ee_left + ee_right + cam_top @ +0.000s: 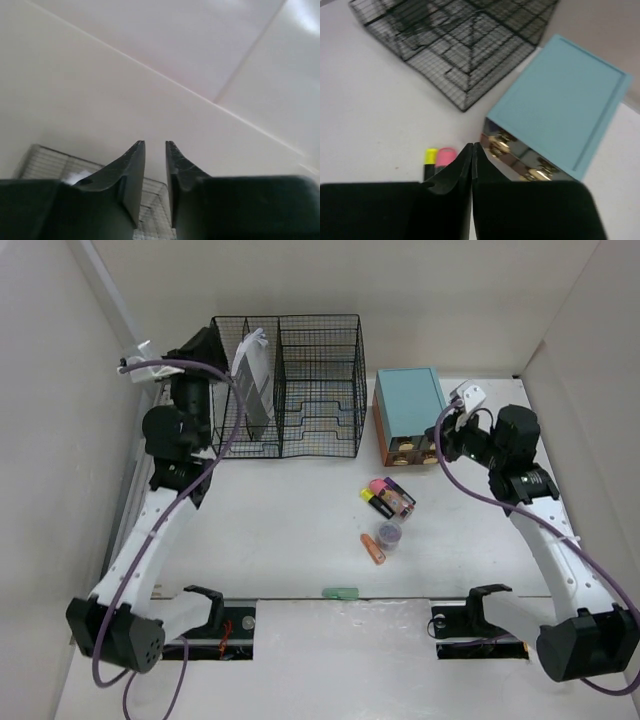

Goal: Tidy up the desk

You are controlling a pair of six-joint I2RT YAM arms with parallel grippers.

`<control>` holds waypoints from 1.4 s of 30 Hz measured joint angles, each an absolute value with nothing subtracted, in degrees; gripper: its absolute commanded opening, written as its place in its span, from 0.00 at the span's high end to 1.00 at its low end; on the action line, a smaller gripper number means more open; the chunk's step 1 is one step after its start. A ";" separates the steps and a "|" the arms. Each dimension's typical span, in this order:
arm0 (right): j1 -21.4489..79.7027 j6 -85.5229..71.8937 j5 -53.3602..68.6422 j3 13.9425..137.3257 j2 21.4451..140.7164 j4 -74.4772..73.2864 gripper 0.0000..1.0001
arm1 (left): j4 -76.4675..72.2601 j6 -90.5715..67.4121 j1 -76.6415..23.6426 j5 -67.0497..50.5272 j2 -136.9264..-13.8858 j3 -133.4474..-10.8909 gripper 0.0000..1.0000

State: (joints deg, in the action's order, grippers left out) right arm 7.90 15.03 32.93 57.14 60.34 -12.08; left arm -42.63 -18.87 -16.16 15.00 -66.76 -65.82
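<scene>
1. One wide white desk (pixel 280 550), bearing wire rack (pixel 300 380) and teal box (pixel 410 400).
2. Left gripper (pixel 155 145): narrowly parted, empty, raised by the rack.
3. Right gripper (pixel 472 146): pressed closed, empty, near the box.

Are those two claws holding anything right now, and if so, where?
Nothing is held. The left gripper is slightly open on bare air; the right gripper is shut with nothing between its fingers.

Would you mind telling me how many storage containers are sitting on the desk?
2: a black wire rack at the back left, a teal-topped drawer box to its right.
</scene>
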 measured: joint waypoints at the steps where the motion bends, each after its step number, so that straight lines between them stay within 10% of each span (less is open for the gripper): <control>1: 7.33 14.50 30.81 57.14 60.07 -11.84 1.00 | -41.30 -21.67 -16.12 12.91 -64.60 -64.31 0.61; 2: 6.61 14.00 29.06 57.17 60.03 -11.51 0.88 | -40.58 -24.23 -16.21 10.66 -62.81 -62.17 0.52; 5: 4.08 11.29 25.28 57.17 60.97 -11.03 0.09 | -38.26 -30.74 -18.33 4.78 -58.85 -53.69 0.38; 6: 3.46 10.13 24.62 57.17 61.60 -11.00 0.00 | -37.74 -32.14 -19.66 3.11 -58.41 -50.72 0.35; 22: -1.52 -10.59 20.36 55.00 79.29 -7.27 0.36 | -27.75 -27.14 -44.69 0.51 -73.80 -36.10 0.38; 37: -2.17 -15.27 20.03 55.02 89.08 -4.73 0.48 | -28.14 -24.82 -48.27 3.99 -72.69 -35.77 0.38; 42: -2.15 -15.51 20.05 55.02 88.73 -3.99 0.38 | -28.36 -24.64 -48.34 4.67 -72.25 -34.89 0.38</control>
